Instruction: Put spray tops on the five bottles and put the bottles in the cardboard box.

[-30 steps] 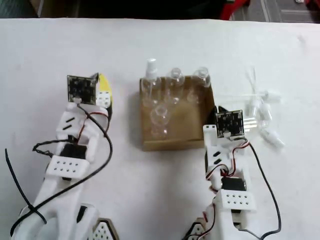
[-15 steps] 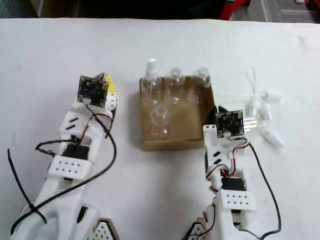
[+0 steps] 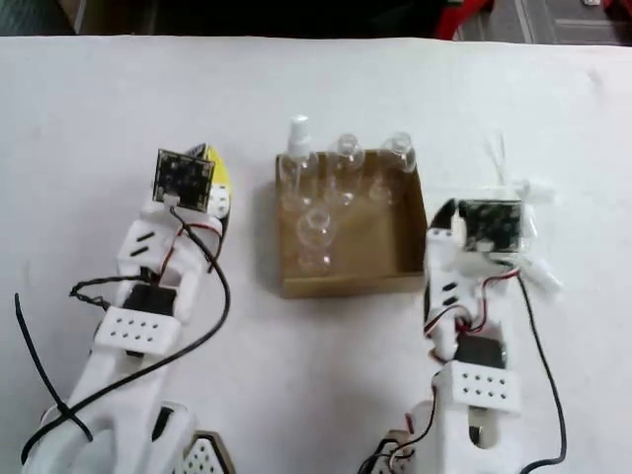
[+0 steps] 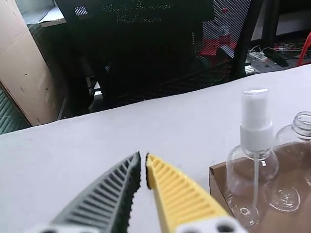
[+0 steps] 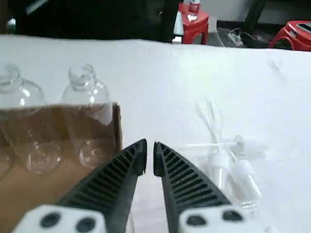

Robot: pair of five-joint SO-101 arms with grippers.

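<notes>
Right gripper (image 5: 149, 145), nearly closed and empty, is hovering between the cardboard box (image 5: 116, 127) and the spray tops (image 5: 239, 171); left gripper (image 4: 143, 159), equally narrow, is hanging beside the box.

White left arm (image 3: 138, 296) and right arm (image 3: 466, 365), black and red cables
Ribbed fingers: grey and yellow on the left claw (image 4: 142, 165), black on the right claw (image 5: 149, 150).

Both end effectors (image 4: 143, 158) (image 5: 149, 144) closed, empty

The bottles (image 3: 344, 166) are clear glossy plastic, the cardboard box (image 3: 346, 285) matt brown, the spray tops (image 5: 241, 171) smooth white plastic, the bench (image 3: 99, 99) matt.
</notes>
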